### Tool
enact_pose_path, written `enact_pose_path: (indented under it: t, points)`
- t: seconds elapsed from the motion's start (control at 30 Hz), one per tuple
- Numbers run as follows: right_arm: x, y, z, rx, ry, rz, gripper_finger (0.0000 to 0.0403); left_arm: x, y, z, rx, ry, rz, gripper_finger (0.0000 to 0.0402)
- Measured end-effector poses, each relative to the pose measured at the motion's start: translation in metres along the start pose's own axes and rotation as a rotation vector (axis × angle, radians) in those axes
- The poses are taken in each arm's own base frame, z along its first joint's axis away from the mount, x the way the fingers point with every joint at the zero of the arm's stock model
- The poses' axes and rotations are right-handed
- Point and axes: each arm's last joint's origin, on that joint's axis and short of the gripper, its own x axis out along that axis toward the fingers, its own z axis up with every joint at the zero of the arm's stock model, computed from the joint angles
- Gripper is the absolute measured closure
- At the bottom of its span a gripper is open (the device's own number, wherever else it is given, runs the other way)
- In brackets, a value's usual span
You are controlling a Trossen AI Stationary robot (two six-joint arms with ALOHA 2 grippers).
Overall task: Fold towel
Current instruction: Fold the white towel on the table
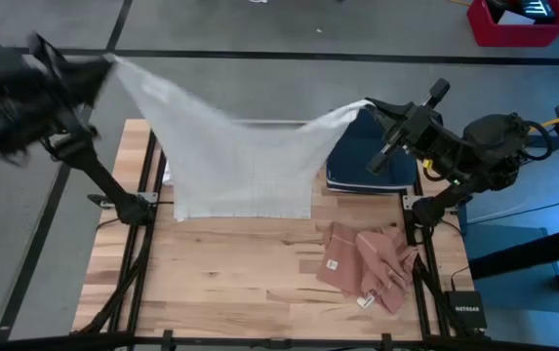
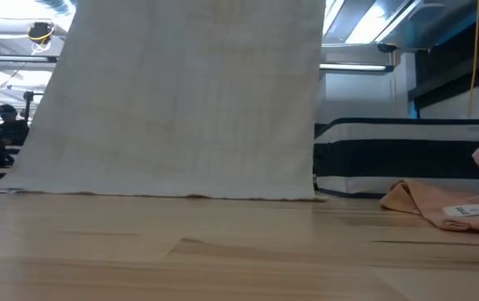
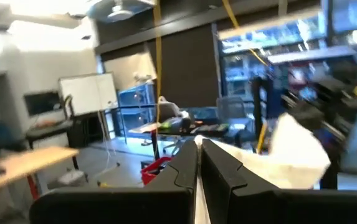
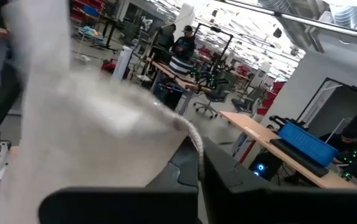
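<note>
Overhead, a thin white woven towel (image 1: 235, 146) is held stretched above the light wooden table (image 1: 250, 283), one corner pinched in the closed left gripper (image 1: 103, 63) and the other in the closed right gripper (image 1: 372, 105), beside a dark blue boxy item (image 1: 367, 156) and a crumpled pink cloth (image 1: 372, 263). At table height, the towel's hem (image 2: 164, 194) is seen touching the tabletop. In the wrist views, each pair of fingers is seen clamped on fabric.

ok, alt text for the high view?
Both grippers, left and right, hold a white towel stretched in the air by two corners, its lower edge on the wooden table. A navy cushion and a crumpled pink cloth lie at right.
</note>
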Motion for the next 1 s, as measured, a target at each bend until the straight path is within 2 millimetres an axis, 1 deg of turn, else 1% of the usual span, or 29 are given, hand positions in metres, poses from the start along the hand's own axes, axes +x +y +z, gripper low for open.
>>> enact_pose_path:
  t: [0.13,0.33,0.43,0.5,0.57,0.63,0.73,0.8,0.9,1.0]
  points:
    - [0.000,0.001,0.000,0.023,-0.011,0.029,0.0400,-0.004,0.032,-0.012,-0.053,0.043,0.024,0.0398]
    - [0.007,-0.001,-0.006,0.043,0.021,0.033,0.0401,-0.012,0.043,-0.050,-0.145,0.037,-0.045,0.0398]
    - [0.014,-0.001,-0.013,0.051,0.048,0.062,0.0401,-0.016,0.046,-0.072,-0.187,0.063,-0.061,0.0398]
    - [0.020,0.002,-0.017,0.056,0.074,0.073,0.0401,-0.017,0.044,-0.083,-0.202,0.079,-0.063,0.0398]
    - [0.022,0.005,-0.021,0.044,0.104,0.080,0.0401,-0.018,0.038,-0.088,-0.220,0.080,-0.078,0.0398]
    - [0.023,0.009,-0.025,0.044,0.125,0.102,0.0401,-0.018,0.024,-0.093,-0.194,0.074,-0.126,0.0398]
    - [0.022,0.013,-0.028,0.081,0.147,0.142,0.0401,-0.018,0.008,-0.099,-0.223,0.071,-0.193,0.0398]
    - [0.018,0.017,-0.028,0.102,0.147,0.204,0.0401,-0.018,-0.002,-0.101,-0.255,0.073,-0.224,0.0398]
    - [0.014,0.023,-0.022,0.170,0.111,0.307,0.0401,-0.016,-0.016,-0.098,-0.308,0.062,-0.277,0.0398]
    - [0.004,0.030,-0.012,0.240,0.043,0.418,0.0400,-0.015,-0.030,-0.089,-0.376,0.017,-0.350,0.0398]
